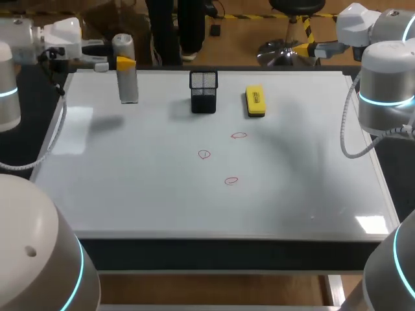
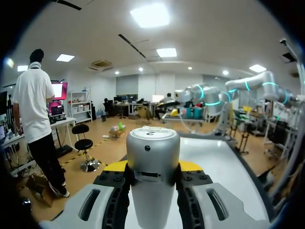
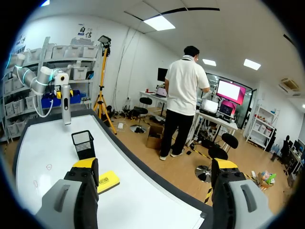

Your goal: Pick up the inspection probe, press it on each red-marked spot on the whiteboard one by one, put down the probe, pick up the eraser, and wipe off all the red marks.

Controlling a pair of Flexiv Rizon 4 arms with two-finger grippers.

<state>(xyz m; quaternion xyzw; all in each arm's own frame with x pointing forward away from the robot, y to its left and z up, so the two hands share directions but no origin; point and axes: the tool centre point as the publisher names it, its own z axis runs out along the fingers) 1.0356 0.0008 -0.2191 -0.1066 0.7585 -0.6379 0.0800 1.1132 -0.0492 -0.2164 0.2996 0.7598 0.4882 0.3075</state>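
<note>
The left fingers (image 2: 116, 167) are clamping the inspection probe (image 1: 126, 74) upright, long axis vertical, at the whiteboard's (image 1: 311, 162) 10 o'clock corner. The red marks (image 1: 204, 154) are lying mid-board, toward 4 o'clock from it. The right fingers (image 3: 86, 164) are gaping wide, holding nothing, off the 2 o'clock corner.

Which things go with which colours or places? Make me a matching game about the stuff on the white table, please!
Things:
1. inspection probe
2. eraser
3. mesh cup
4. red marks

Clues:
A. yellow, lying flat beside the mesh cup
B. black, standing upright
C. silver, gripped between the fingers of the left gripper
D. drawn on the whiteboard, out in its middle

Right pairs: 1-C, 2-A, 3-B, 4-D.
</note>
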